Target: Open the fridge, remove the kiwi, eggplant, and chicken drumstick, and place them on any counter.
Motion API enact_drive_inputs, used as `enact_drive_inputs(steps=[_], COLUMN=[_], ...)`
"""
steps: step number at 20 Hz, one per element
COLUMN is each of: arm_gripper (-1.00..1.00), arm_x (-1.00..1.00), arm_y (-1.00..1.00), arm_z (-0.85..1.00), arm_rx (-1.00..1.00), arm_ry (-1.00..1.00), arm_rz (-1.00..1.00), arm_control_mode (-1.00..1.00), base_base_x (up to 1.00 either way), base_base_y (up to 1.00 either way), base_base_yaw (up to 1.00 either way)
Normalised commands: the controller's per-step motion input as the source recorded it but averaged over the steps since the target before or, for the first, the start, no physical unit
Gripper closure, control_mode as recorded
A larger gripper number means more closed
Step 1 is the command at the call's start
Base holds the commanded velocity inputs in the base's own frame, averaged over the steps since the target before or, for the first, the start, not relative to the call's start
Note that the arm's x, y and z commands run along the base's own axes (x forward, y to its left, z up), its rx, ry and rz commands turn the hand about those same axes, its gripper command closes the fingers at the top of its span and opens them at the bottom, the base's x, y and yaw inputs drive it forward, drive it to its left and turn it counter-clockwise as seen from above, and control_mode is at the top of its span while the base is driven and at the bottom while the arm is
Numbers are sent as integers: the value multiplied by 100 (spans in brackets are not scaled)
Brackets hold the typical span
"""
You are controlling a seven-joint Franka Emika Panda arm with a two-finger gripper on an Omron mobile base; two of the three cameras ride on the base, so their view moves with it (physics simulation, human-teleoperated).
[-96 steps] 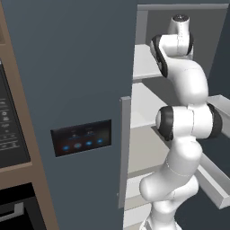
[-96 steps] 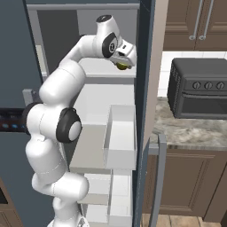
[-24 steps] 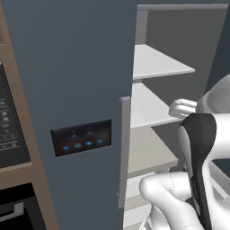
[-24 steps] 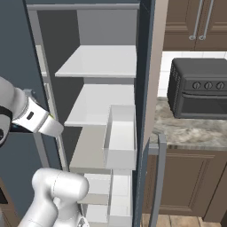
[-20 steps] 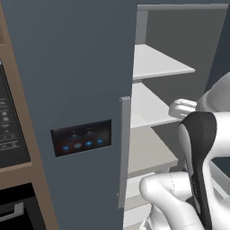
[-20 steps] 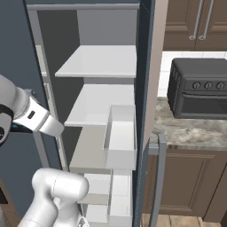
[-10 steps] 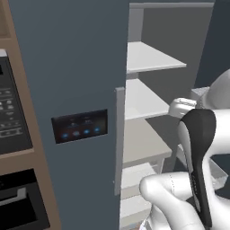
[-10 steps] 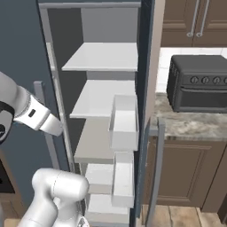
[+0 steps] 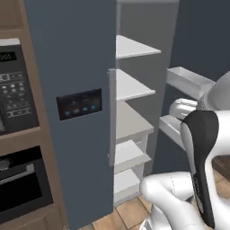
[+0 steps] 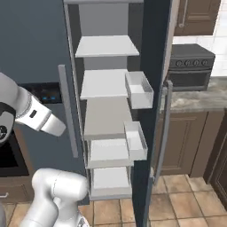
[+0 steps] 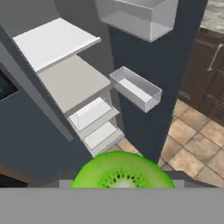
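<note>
The whole picture in both base views has shifted compared with half a second ago: the base is driving back and turning, so the camera moved and the fridge [image 10: 111, 88] itself did not. Its right door stands open and the white shelves [image 9: 134, 85] carry no food now. In the hand view the kiwi [image 11: 120, 170] sits at 6 o'clock, its cut green face right at the camera, so I judge the claw is closed around it, held partly open by the fruit; the fingertips themselves I cannot see. This means the kiwi is out of the fridge and only the placing remains for it. The counter [image 10: 195, 95], grey marbled stone over brown cabinets, lies at 3 o'clock in the right base view, under a dark toaster oven [image 10: 188, 66]. The floor [image 10: 186, 199] is of brown tiles. A black wall oven [image 9: 18, 134] stands at 9 o'clock in the left base view.
</note>
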Motion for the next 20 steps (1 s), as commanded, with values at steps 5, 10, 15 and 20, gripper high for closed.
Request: enact_drive_inputs(steps=[5,10,15,20], arm_gripper=[100,100,100,100], arm_x=[0,0,0,0], arm_y=[0,0,0,0], arm_z=[0,0,0,0], arm_rx=[0,0,0,0], arm_ry=[0,0,0,0], arm_rz=[0,0,0,0], arm_control_mode=[100,100,100,100], base_base_x=[-66,-42,-33,7], base_base_y=[1,0,-14,-35], base_base_yaw=[-80,-90,-83,-49])
